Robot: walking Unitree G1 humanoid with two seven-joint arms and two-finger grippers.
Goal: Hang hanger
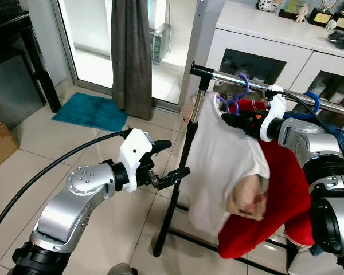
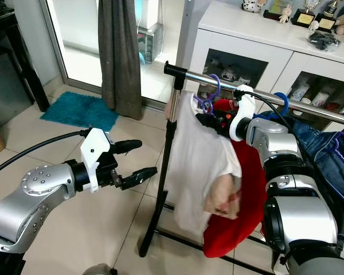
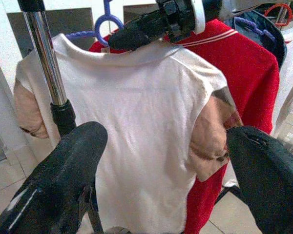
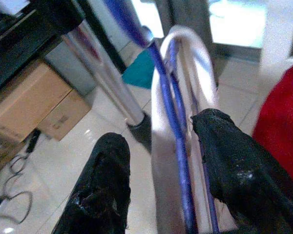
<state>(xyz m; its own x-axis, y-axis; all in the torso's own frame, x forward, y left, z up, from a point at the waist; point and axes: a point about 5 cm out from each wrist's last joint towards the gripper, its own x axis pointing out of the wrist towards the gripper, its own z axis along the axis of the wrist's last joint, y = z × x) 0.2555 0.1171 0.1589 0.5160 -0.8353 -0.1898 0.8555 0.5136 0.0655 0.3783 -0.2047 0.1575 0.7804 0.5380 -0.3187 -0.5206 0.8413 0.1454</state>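
At the near end of the chrome rail point(image 1: 286, 94) of the clothes rack point(image 2: 160, 189), the right gripper point(image 1: 232, 119) sits at the collar of a white shirt point(image 1: 218, 166). In its wrist view the two black fingers point(image 4: 234, 170) stand apart on either side of the purple hanger point(image 4: 178, 161) wire and the shirt's collar; whether they press on it cannot be told. The hanger's hook point(image 1: 241, 86) is looped over the rail just inside the black end cap point(image 1: 200, 70), so the shirt hangs at the rail's very end, right beside the rack's black upright.

Behind the white shirt, touching it, hangs a red garment point(image 1: 281, 195), and further along the rail a blue hanger point(image 1: 315, 102) carries denim clothing point(image 2: 327, 154).

Off the rail's end, over bare tiled floor point(image 1: 103, 166), the left gripper point(image 1: 169, 160) hovers with its fingers point(image 3: 63, 170) spread wide and holding nothing, aimed at the front of the white shirt and near the upright. Open tiles lie on that side, out to a teal mat point(image 1: 92, 112) and a grey curtain point(image 1: 132, 51) by the glass door.

A white cabinet point(image 1: 258, 34) stands behind the rack; its glass-fronted compartments hold small items too indistinct to name, and trophies and figurines sit on top. A cardboard box point(image 1: 0, 143) rests at the far left.
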